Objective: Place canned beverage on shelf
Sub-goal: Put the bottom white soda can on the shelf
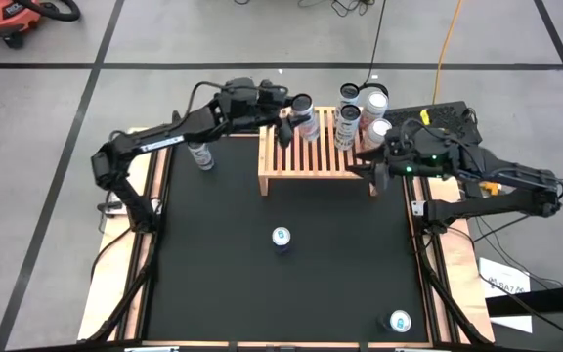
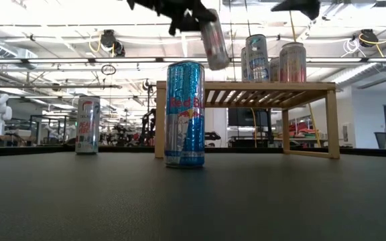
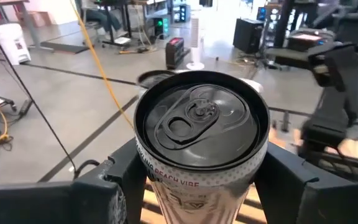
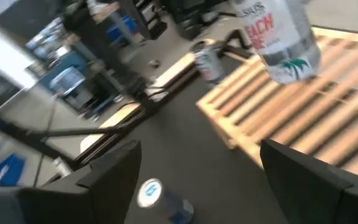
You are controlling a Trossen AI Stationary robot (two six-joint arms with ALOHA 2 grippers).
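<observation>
The left gripper (image 1: 289, 121) clamps its fingers on a can (image 2: 214, 39), tilted in the air above the shelf (image 1: 316, 161), near its left end. The slats lie directly below the can. The right gripper (image 1: 377, 166), fingers spread and empty, hangs at the shelf's right end.

A silver can (image 1: 304, 121) is held tilted above the slatted light-wood shelf (image 1: 316, 156), where four cans (image 1: 360, 115) are stood upright.
</observation>
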